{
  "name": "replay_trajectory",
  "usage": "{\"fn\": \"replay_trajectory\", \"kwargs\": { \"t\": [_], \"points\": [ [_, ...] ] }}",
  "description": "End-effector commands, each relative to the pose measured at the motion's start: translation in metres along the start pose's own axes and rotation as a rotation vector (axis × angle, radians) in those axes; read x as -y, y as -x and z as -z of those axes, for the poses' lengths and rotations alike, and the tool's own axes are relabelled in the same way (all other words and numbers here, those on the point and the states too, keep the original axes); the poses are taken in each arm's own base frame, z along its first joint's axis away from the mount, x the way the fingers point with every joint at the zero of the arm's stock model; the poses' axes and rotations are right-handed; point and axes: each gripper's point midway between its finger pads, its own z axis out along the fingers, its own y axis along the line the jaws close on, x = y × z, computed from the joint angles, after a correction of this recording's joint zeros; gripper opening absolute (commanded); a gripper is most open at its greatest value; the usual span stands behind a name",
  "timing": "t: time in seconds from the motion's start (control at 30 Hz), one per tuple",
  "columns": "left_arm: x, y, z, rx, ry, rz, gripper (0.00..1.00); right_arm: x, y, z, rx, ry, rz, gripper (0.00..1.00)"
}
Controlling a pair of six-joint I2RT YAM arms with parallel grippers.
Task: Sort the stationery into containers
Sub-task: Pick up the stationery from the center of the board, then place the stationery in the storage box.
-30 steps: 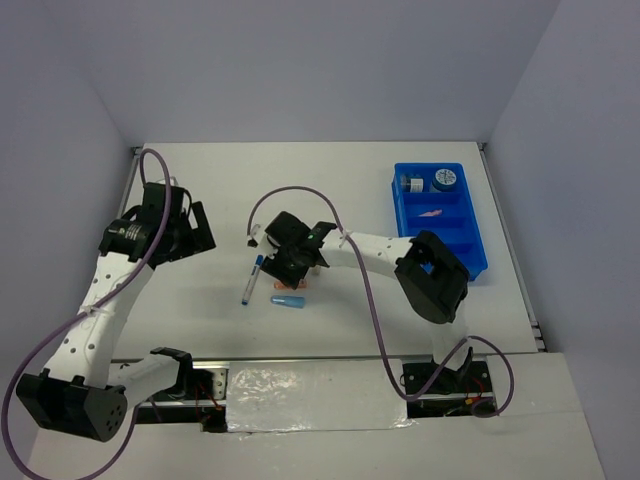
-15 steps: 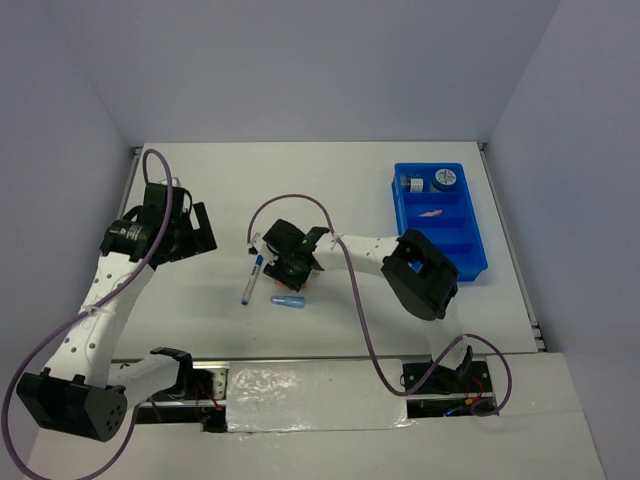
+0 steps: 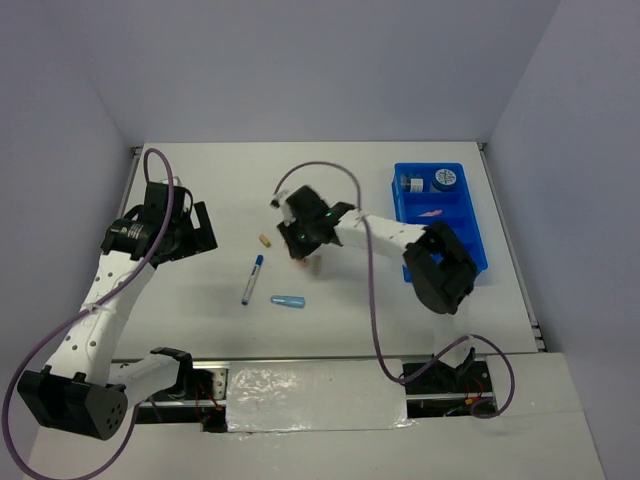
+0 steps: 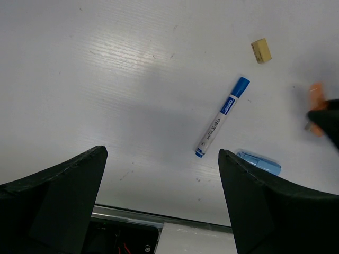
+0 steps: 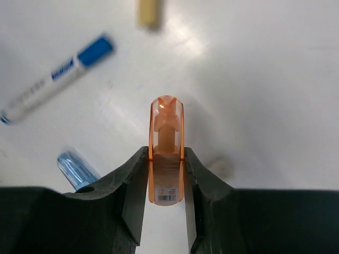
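My right gripper [image 5: 166,154] is shut on the orange capsule-shaped piece [image 5: 166,132], which hangs above the table; from above, the right gripper [image 3: 301,250] is at mid-table. Below it lie the white pen with a blue cap [image 3: 252,279], a blue capsule [image 3: 289,300] and a tan stub [image 3: 265,240]. The blue tray [image 3: 470,240] at the right holds a patterned roll [image 3: 445,179], a grey stub [image 3: 408,184] and a pink piece [image 3: 432,214]. My left gripper [image 4: 161,153] is open and empty, well left of the pen [image 4: 221,117]; from above, the left gripper [image 3: 190,228] is at the table's left.
The left wrist view also takes in the tan stub [image 4: 261,51], the blue capsule [image 4: 259,162] and the table's near edge [image 4: 159,219]. White walls close the table at the back and sides. The right arm's elbow [image 3: 440,268] hangs beside the tray's near end.
My right gripper has shut on the orange piece, lifted it, and moved back. The tan stub now shows. The left arm has not moved.
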Motion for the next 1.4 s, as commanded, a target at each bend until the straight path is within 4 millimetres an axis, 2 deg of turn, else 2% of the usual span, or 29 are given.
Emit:
{"fn": "replay_trajectory", "kwargs": {
  "t": [0.0,0.07,0.1,0.13,0.17,0.2,0.23,0.27,0.4,0.47,0.5,0.6,0.67,0.7,0.93,1.03,1.07,1.13,1.17,1.2,1.27,1.3,1.33,1.37],
  "points": [
    [0.003,0.01,0.002,0.035,-0.015,-0.005,0.99,0.042,0.108,0.105,0.442,0.074,-0.323,0.11],
    [0.004,0.011,0.002,0.035,-0.018,-0.004,0.99,0.114,0.127,0.178,0.656,0.012,-0.491,0.09],
    [0.003,0.012,0.003,0.036,-0.019,-0.001,0.99,0.133,0.123,0.19,0.676,-0.024,-0.545,0.09],
    [0.004,0.011,0.003,0.034,-0.021,-0.003,0.99,0.162,0.117,0.209,0.712,-0.135,-0.634,0.1],
    [0.004,0.011,0.004,0.037,-0.024,0.0,0.99,0.204,0.089,0.216,0.674,-0.26,-0.742,0.1],
    [0.004,0.011,0.004,0.038,-0.026,0.001,0.99,0.226,0.075,0.225,0.667,-0.328,-0.864,0.12],
    [0.005,0.01,0.004,0.039,-0.028,0.003,0.99,0.252,0.05,0.226,0.628,-0.428,-0.988,0.11],
    [0.005,0.008,0.003,0.034,-0.035,0.003,0.99,0.291,0.007,0.236,0.591,-0.58,-1.122,0.11],
    [0.013,0.004,0.001,0.013,-0.076,0.007,0.99,0.343,-0.052,0.253,0.658,-0.725,-1.409,0.13],
    [0.017,0.005,0.004,0.014,-0.098,0.007,0.99,0.361,-0.069,0.256,0.666,-0.743,-1.477,0.14],
    [0.017,0.006,0.005,0.019,-0.104,0.003,0.99,0.365,-0.076,0.247,0.641,-0.748,-1.519,0.15],
    [0.019,0.009,0.008,0.027,-0.114,-0.01,0.99,0.378,-0.095,0.238,0.603,-0.769,-1.599,0.16],
    [0.02,0.008,0.009,0.013,-0.119,-0.02,0.99,0.383,-0.101,0.229,0.64,-0.73,-1.618,0.19],
    [0.02,0.007,0.009,0.008,-0.125,-0.031,0.99,0.382,-0.101,0.226,0.65,-0.688,-1.644,0.21],
    [0.022,-0.006,0.009,-0.028,-0.158,-0.066,0.99,0.388,-0.117,0.207,0.564,-0.708,-1.649,0.3],
    [0.022,-0.007,0.009,-0.04,-0.155,-0.064,0.99,0.383,-0.123,0.198,0.545,-0.694,-1.657,0.39],
    [0.022,-0.006,0.01,-0.038,-0.154,-0.061,0.99,0.384,-0.12,0.198,0.553,-0.682,-1.644,0.48],
    [0.023,-0.004,0.01,-0.04,-0.151,-0.063,0.99,0.384,-0.112,0.196,0.564,-0.637,-1.624,0.58],
    [0.022,-0.003,0.01,-0.037,-0.148,-0.063,0.99,0.385,-0.107,0.196,0.565,-0.621,-1.589,0.71],
    [0.023,0.0,0.01,-0.031,-0.149,-0.062,0.99,0.385,-0.105,0.197,0.563,-0.614,-1.582,0.76],
    [0.022,0.002,0.009,-0.028,-0.136,-0.058,0.99,0.386,-0.084,0.208,0.606,-0.574,-1.505,0.77],
    [0.022,0.004,0.009,-0.025,-0.13,-0.054,0.99,0.383,-0.07,0.221,0.653,-0.559,-1.462,0.77],
    [0.021,0.005,0.006,-0.029,-0.118,-0.049,0.99,0.374,-0.061,0.225,0.668,-0.529,-1.426,0.77],
    [0.019,0.006,0.005,-0.021,-0.097,-0.035,0.99,0.36,-0.028,0.241,0.744,-0.484,-1.288,0.77]
  ]
}}
